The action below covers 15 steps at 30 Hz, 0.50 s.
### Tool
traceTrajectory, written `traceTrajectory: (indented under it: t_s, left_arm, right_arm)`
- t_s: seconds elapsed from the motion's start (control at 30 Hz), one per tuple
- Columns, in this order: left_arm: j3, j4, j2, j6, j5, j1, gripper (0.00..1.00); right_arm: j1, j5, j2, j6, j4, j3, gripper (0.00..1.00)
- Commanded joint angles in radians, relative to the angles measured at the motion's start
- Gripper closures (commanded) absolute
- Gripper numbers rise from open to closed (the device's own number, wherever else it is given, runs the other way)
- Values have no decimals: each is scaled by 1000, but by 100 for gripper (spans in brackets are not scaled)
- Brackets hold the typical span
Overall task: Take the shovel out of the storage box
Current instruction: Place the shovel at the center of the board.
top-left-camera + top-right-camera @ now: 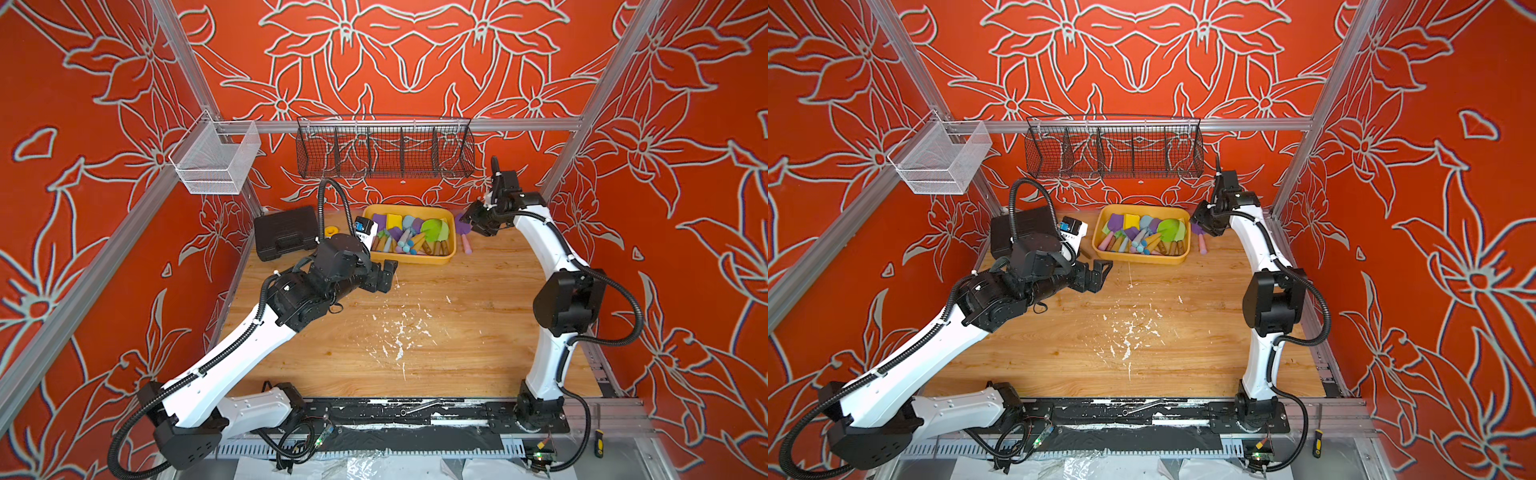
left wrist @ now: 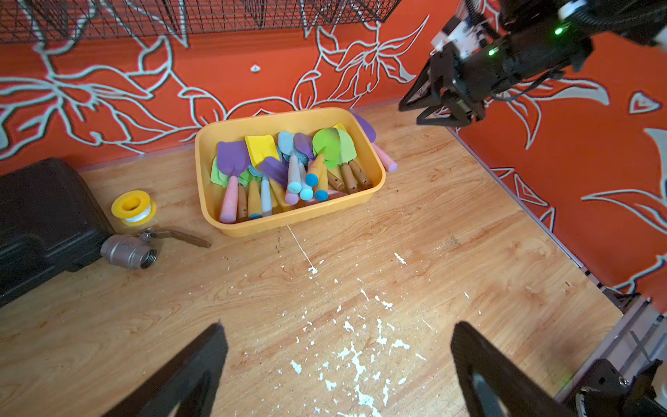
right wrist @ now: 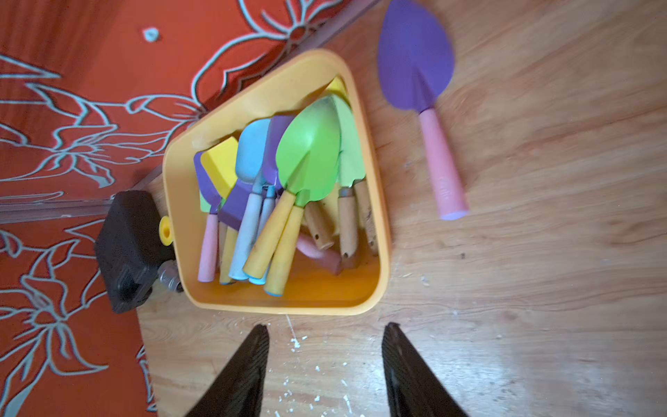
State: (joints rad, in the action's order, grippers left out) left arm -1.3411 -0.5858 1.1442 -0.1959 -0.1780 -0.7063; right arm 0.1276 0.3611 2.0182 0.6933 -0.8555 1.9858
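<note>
Purple shovel (image 3: 415, 68) lies at three o'clock of the storage box (image 3: 288, 307); black case (image 2: 47, 216), valve (image 2: 126, 251), tape roll (image 2: 133, 207) at nine; my left gripper (image 2: 339, 325) and right gripper (image 3: 326, 326) gape empty

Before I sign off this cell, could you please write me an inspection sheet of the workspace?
Surface: wooden table, scattered white flecks.
Job's things: storage box full of shovels; one purple shovel lies outside on the table, beside it.
Clutter: black case, yellow tape roll, metal valve.
End effectors: left end effector open, empty; right end effector open, empty.
Cables: black conduits loop off both arms.
Surroundings: red floral walls, black wire basket, white mesh basket.
</note>
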Motion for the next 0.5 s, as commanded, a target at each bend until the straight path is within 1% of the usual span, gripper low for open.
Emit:
traceTrajectory:
  t_s: [0.0, 0.07, 0.23, 0.47]
  left_arm:
    - [27, 69, -16, 77, 35, 10, 3]
    - [50, 92, -28, 96, 49, 10, 3]
    - [64, 85, -43, 92, 36, 10, 3]
    - [98, 70, -91, 73, 14, 10, 3]
  right_arm:
    - [70, 63, 96, 134, -20, 52, 51]
    - [99, 66, 148, 163, -33, 99, 52]
    - [151, 62, 277, 230, -40, 205, 56]
    - [178, 37, 391, 313, -2, 294, 61]
